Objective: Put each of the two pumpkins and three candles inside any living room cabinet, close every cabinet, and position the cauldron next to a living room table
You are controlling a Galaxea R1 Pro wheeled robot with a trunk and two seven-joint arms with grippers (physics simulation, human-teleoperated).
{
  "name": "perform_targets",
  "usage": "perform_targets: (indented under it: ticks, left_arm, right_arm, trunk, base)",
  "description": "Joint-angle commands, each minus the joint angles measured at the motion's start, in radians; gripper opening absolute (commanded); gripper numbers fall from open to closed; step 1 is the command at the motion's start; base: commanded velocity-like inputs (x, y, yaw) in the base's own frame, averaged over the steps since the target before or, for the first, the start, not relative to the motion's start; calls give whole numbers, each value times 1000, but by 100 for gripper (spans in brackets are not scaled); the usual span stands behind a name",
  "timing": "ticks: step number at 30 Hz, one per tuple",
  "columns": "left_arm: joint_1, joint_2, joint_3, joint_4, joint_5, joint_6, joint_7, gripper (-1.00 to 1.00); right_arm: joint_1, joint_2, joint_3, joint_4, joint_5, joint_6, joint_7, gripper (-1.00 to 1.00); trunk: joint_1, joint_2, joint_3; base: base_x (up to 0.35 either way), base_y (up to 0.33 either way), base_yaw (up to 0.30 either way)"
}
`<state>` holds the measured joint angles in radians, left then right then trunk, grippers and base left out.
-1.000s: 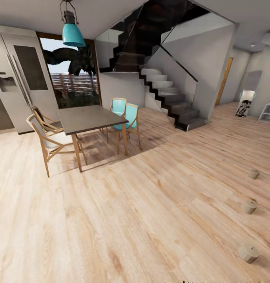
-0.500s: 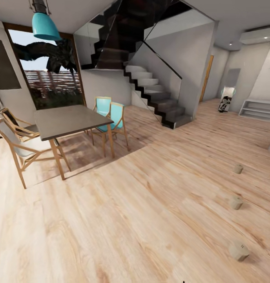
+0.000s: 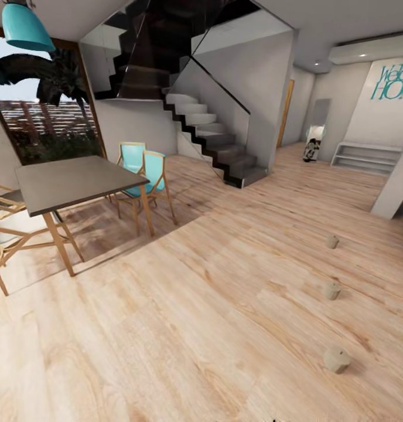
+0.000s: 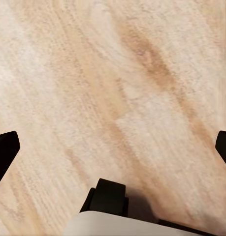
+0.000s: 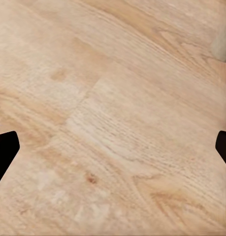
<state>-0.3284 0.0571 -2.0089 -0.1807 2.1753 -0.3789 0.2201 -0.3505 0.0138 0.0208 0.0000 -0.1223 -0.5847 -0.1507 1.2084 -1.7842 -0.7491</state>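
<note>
Your three candles sit on the bare wood floor (image 3: 213, 328), well apart in a line toward its right side — near (image 3: 337, 358), middle (image 3: 331, 290), far (image 3: 332, 241). Both grippers — left (image 4: 113, 147), right (image 5: 113, 147) — point down at the floor, jaws spread wide, holding nothing. A dining table (image 3: 72, 181) with chairs stands at left, stairs (image 3: 213, 140) beyond.

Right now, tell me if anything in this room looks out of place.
Three candles sit loose on the bare wooden floor, strung in a line: nearest candle, middle candle, farthest candle. No surface under them but floorboards. The nearest stands upright. Otherwise nothing looks odd.
</note>
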Motion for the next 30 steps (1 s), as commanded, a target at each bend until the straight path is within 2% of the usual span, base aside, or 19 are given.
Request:
perform_targets:
  ticks: [1,17,30]
  left_arm:
    - [-1,1,-8,-5,3,-6,8,100]
    - [-1,3,-8,-5,3,-6,10,100]
    - [-1,3,-8,-5,3,-6,10,100]
  right_arm:
    - [-1,0,3,0,-8,-3,0,100]
    - [-1,-3,0,-6,-13,-7,0,100]
    - [-1,-3,-2,-6,-15,-7,0,100]
  trunk:
    - [0,0,-2]
    - [0,0,-6]
    - [0,0,-6]
  base:
    - [0,0,-230]
    - [7,0,-270]
    - [291,0,-297]
